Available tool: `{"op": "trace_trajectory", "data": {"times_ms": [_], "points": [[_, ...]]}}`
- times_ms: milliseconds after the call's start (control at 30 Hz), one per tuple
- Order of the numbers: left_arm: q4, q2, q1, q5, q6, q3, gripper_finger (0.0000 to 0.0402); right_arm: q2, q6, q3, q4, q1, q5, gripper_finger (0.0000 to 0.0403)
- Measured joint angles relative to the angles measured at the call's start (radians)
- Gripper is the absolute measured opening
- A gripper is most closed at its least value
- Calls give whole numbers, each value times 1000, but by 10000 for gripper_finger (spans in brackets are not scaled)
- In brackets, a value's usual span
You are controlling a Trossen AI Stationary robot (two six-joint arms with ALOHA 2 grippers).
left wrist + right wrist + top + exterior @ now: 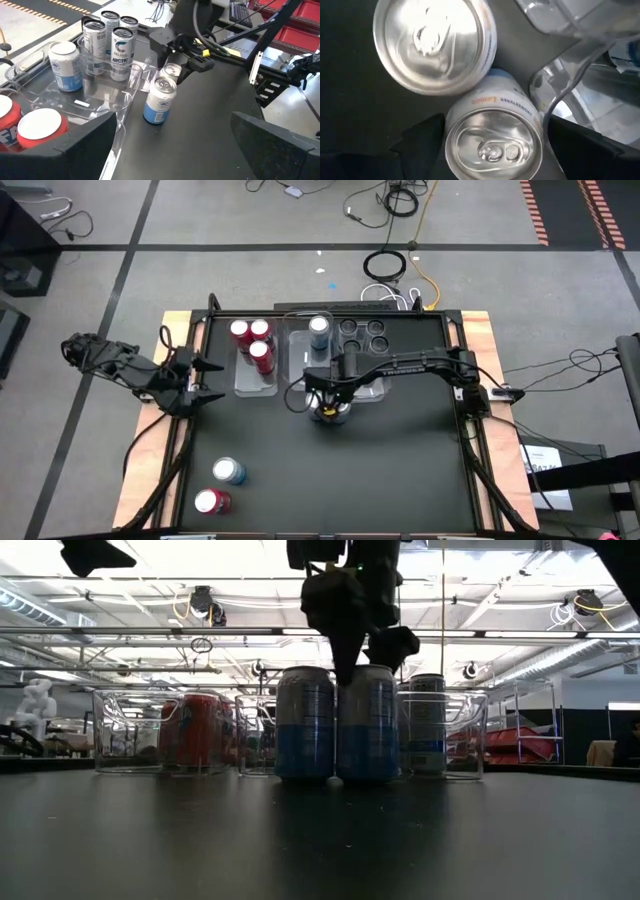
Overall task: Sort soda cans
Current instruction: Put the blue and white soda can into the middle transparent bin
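Note:
Two blue-and-silver soda cans stand upright side by side on the black table, one directly under my right gripper, the other beside it. My right gripper points straight down, open, with a finger on each side of its can's top. Three red cans stand in the left clear tray, one blue can in the middle tray, several grey cans in the right tray. A blue can and a red can stand near the front left. My left gripper waits open at the left edge. My right gripper comes from above, pointing down, with its two fingers close on either side of the blue can's upper wall just below the rim. The can stands upright on the table. Whether the fingers touch it, I cannot tell.
The clear trays stand in a row at the table's far middle, the middle one's near wall close to the two cans. The black tabletop stretches out to the right and front. Cables lie on the floor beyond.

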Motion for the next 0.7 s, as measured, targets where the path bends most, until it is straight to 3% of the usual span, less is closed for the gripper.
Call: {"op": "trace_trajectory", "data": {"times_ms": [267, 700], "points": [[0, 8, 0, 0, 0, 0, 400, -3, 8, 3, -59, 0, -11, 274], [-1, 16, 0, -1, 2, 0, 400, -11, 58, 3, -60, 11, -38, 282]]}}
